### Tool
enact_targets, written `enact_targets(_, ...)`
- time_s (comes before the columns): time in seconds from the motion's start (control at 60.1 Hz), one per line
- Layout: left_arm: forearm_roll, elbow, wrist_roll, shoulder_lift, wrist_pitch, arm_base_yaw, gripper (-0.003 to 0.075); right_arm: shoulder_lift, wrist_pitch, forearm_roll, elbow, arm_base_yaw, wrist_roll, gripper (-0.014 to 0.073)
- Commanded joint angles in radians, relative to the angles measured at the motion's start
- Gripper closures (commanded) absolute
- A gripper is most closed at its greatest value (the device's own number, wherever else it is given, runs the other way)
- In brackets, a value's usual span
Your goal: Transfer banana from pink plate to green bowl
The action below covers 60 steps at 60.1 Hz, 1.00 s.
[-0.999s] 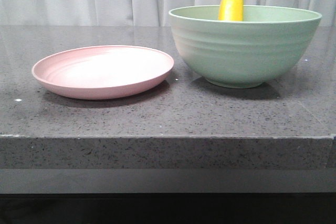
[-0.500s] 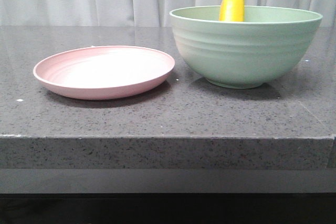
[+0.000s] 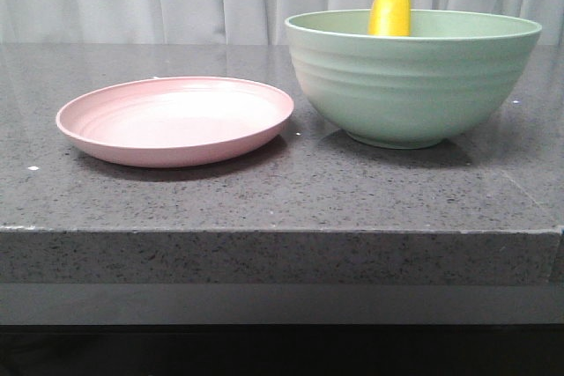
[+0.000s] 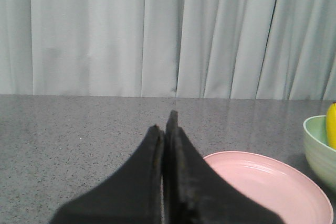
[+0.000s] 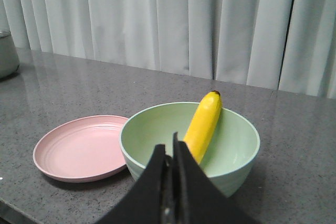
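- Leaning in bowl near the counter's right edge: banana, tip above rim.
- Sitting bare beside it: plate.
- Pressing closed, grasping nothing: left gripper, right gripper.
- Showing no readable writing.

Counted one banana, one green bowl, one pink plate. Also two grippers, left and right, plus one grey pot off to the side.

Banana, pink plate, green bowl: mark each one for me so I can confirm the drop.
banana (image 5: 202, 124), right wrist view, middle of its yellow body leaning on the bowl's inner wall.
pink plate (image 3: 176, 116), front view, bare centre of its surface.
green bowl (image 3: 410, 85), front view, ridged outer wall.
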Motion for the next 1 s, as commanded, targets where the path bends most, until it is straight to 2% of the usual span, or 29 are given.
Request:
enact_targets(0.0, -0.001, -0.027, -0.001, 0.011, -0.085, 0.004, 0.0741, 0.009, -0.073, 0.0, -0.025, -0.005, -0.011, 0.0662)
enact_targets(0.3, -0.003, -0.017, -0.001, 0.011, -0.091, 0.004, 0.0741, 0.009, -0.073, 0.0, -0.025, -0.005, -0.011, 0.0662)
enact_targets(0.366, 0.037, 0.001, 0.006, -0.005, -0.091, 0.01, 0.0741, 0.009, -0.073, 0.0, -0.025, -0.005, -0.011, 0.0662)
enact_targets(0.683, 0.027, 0.197, 0.006, -0.147, -0.07, 0.169, 0.0741, 0.009, -0.071, 0.0, -0.025, -0.005, -0.011, 0.0662)
enact_targets(0.982, -0.03, 0.341, 0.006, -0.149, -0.123, 0.221, 0.0741, 0.01, -0.072, 0.0, -0.025, -0.005, -0.011, 0.0662)
